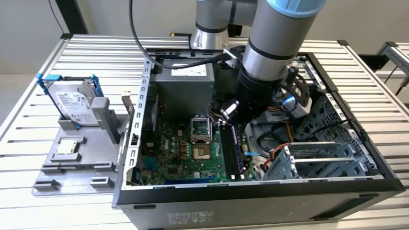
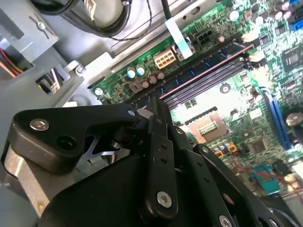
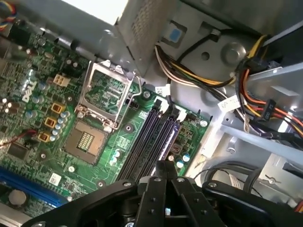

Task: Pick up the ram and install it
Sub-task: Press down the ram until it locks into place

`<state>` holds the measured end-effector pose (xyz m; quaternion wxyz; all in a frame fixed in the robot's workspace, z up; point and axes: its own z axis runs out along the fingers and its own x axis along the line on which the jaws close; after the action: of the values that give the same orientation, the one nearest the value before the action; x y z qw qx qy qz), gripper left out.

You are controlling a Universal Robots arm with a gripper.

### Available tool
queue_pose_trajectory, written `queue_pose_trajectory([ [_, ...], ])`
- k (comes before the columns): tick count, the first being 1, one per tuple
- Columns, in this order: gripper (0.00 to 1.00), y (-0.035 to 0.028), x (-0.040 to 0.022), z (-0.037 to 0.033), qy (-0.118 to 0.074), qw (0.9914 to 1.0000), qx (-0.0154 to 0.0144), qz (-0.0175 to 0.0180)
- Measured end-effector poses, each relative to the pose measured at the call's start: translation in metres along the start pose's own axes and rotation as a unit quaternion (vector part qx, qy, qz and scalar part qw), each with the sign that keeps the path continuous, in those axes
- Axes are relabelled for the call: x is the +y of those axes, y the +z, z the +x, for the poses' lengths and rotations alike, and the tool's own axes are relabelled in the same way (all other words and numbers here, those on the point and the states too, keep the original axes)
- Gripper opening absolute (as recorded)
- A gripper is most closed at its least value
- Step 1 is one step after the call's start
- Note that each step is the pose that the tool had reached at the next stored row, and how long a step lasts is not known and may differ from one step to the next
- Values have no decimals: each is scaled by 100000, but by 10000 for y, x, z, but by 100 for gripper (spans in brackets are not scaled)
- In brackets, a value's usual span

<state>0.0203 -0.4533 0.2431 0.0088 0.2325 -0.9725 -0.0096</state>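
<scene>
My gripper (image 1: 231, 119) reaches down into the open computer case (image 1: 255, 191), right over the upper end of the long black memory slots (image 1: 231, 153). In both wrist views its black fingers (image 3: 163, 165) (image 2: 152, 104) are pressed together, with nothing seen between them, and their tips sit just above the slots (image 3: 151, 137). A thin blue strip that looks like the ram (image 1: 241, 151) stands on edge along the slot on the exterior view's right. I cannot tell whether the fingertips touch it.
A silver hard drive in blue brackets (image 1: 75, 106) stands on a grey fixture (image 1: 76, 163) outside the case at the exterior view's left. Inside are the open processor socket (image 1: 201, 127), the power supply (image 1: 185, 81), orange and yellow cables (image 3: 265, 109) and a metal drive cage (image 1: 319, 160).
</scene>
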Motion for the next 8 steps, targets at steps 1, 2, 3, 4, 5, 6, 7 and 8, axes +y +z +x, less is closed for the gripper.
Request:
queue_pose_trajectory([
  [1, 0, 0, -1, 0, -777, 99997, 13, 17],
  [2, 0, -1, -1, 0, -1485, 99989, 27, 32],
  [3, 0, -1, -1, 1, -2409, 99971, 52, 50],
  [4, 0, -1, -1, 1, -3341, 99944, 74, 58],
  [5, 0, 0, -1, 0, -4263, 99909, 89, 64],
  [6, 0, 0, -1, 0, -5111, 99869, 109, 74],
  [7, 0, 0, -1, 1, -6058, 99816, 130, 87],
  [8, 0, 0, -1, 0, -6984, 99756, 148, 98],
])
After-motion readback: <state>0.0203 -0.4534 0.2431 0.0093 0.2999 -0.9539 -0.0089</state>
